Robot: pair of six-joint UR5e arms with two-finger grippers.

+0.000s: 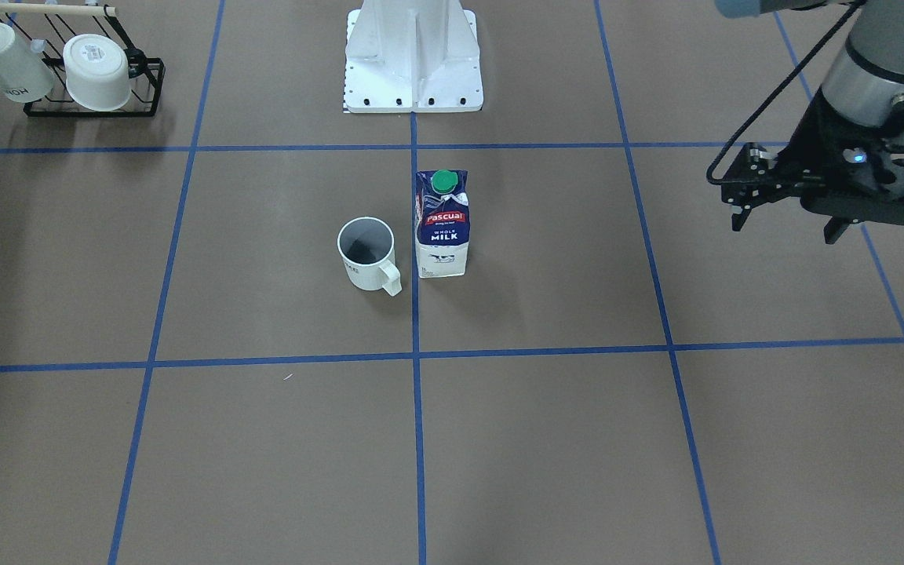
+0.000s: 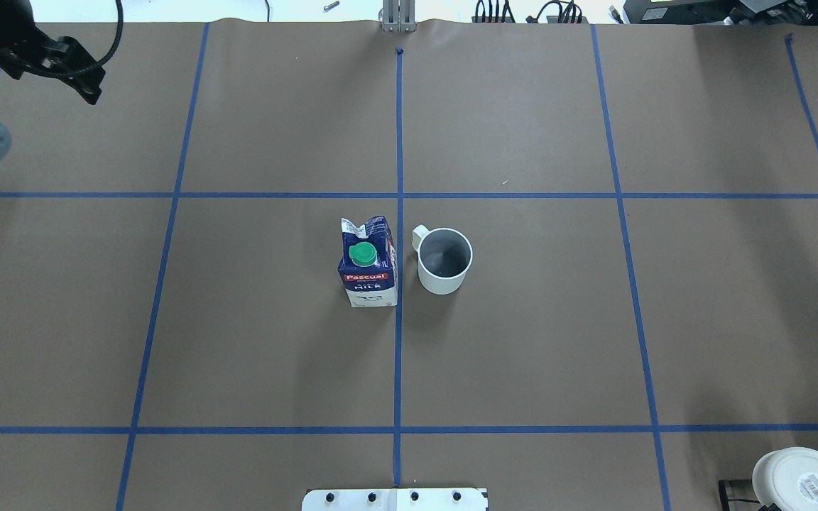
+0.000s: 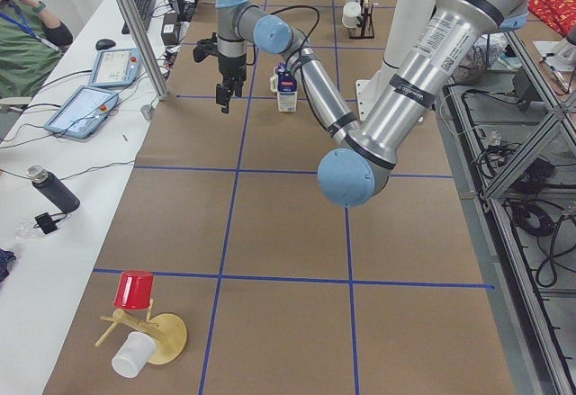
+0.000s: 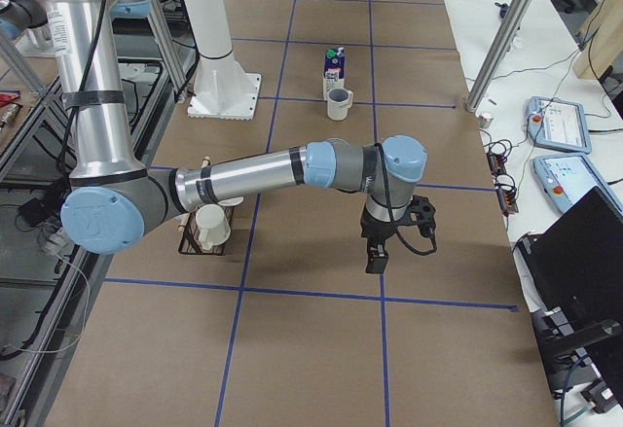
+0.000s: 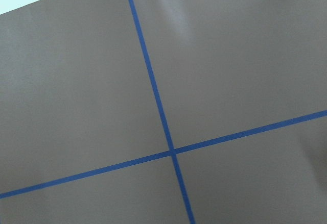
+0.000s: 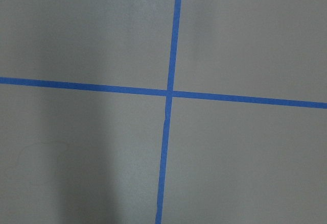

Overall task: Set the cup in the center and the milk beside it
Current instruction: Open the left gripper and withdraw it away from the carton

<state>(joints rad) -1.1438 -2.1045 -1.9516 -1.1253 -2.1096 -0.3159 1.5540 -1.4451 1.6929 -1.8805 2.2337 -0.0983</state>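
The cup [image 1: 369, 253] stands upright in the center squares, just beside the middle blue tape line [image 1: 415, 314], with its handle toward the milk. It also shows in the overhead view [image 2: 444, 259]. The milk [image 1: 442, 227] stands upright on the other side of that line [image 2: 368, 266], a small gap from the cup. My left gripper [image 1: 785, 227] is open and empty, held high over the table's far left part, well away from both. My right gripper [image 4: 375, 260] hangs over the table's right end. I cannot tell whether it is open or shut.
A black rack [image 1: 91, 86] with a tall white mug and a handleless white cup stands near the robot's right side. The robot base [image 1: 413, 63] is behind the milk. A wooden stand with a red cup [image 3: 135, 291] is at the left end.
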